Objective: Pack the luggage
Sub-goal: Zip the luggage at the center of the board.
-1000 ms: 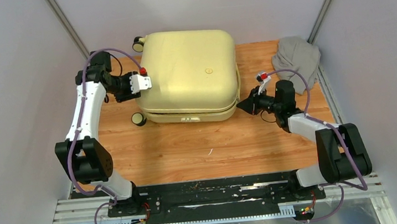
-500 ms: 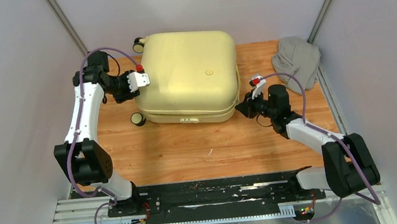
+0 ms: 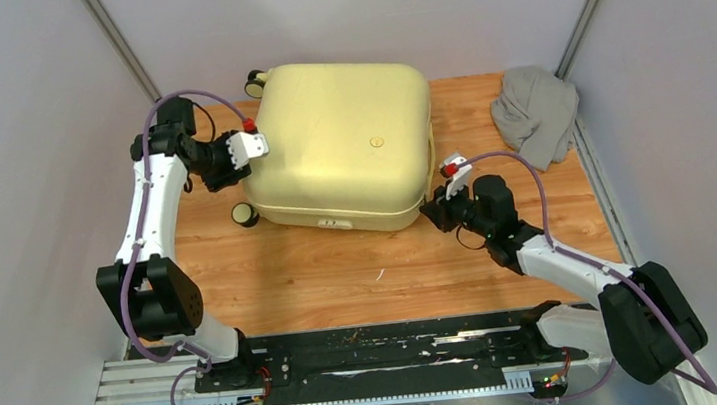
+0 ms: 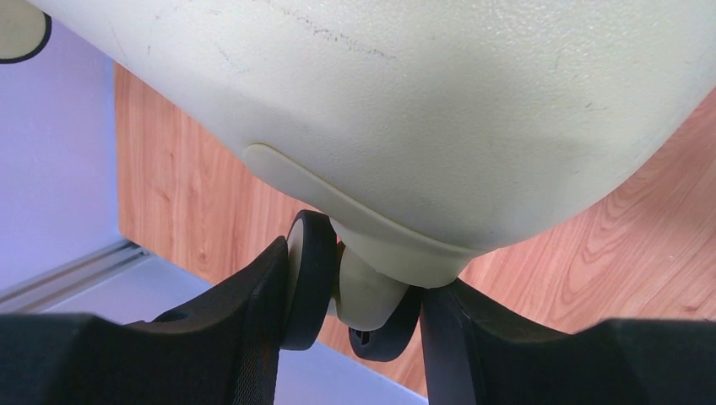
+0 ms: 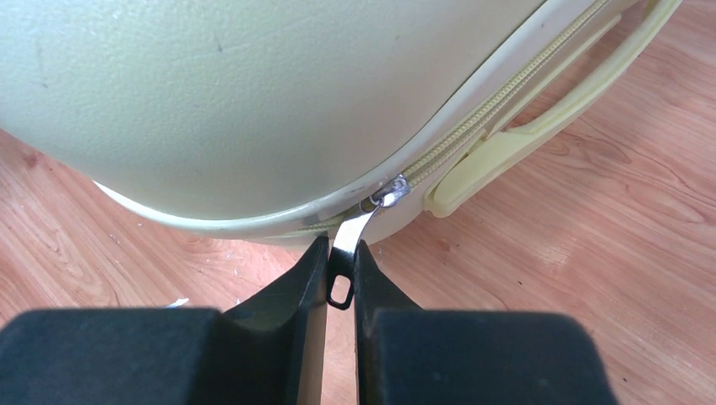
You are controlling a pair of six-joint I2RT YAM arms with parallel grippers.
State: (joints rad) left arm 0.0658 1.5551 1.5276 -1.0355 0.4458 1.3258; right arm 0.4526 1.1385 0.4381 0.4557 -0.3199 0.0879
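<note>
A grey cloth garment (image 3: 534, 114) lies crumpled in the far right corner of the wooden table (image 3: 342, 275), its outer edge close to the pale lilac wall (image 3: 689, 128) on that side. A small white fleck (image 3: 380, 275) sits on the bare wood in the near half. Along the near edge runs a black plate (image 3: 381, 356) mounted on silver metal rails (image 3: 143, 391). Slanted metal posts (image 3: 122, 46) rise at the two back corners. The right wrist view shows tiny white crumbs (image 5: 181, 301) scattered on the wood grain.
</note>
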